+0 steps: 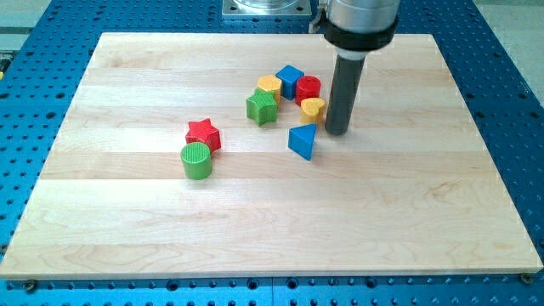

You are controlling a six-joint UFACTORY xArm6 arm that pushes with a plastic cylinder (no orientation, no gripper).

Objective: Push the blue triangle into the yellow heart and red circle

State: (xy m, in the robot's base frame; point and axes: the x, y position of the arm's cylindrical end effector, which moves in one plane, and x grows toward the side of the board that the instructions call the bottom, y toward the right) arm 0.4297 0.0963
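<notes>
Blue triangle (303, 140): a small blue wedge on the wooden board (255, 229), a little right of the centre, right up against the yellow heart at the cluster's near edge; no writing can be read on it or on any block.
Green cylinder (196, 160): nearest block, at the view's left, touching the red star (203, 133) just above it.
My tip (337, 131): on the board just right of the blue triangle and beside the yellow heart; it is a plain rod, so there is no claw to be wide or narrow.
Yellow heart (314, 107): just above the blue triangle.
Green star (263, 107): left of the heart.
Red circle (308, 87): behind the heart.
Yellow hexagon (269, 86): above the green star.
Blue cube (290, 79): farthest, between the hexagon and the red circle.
</notes>
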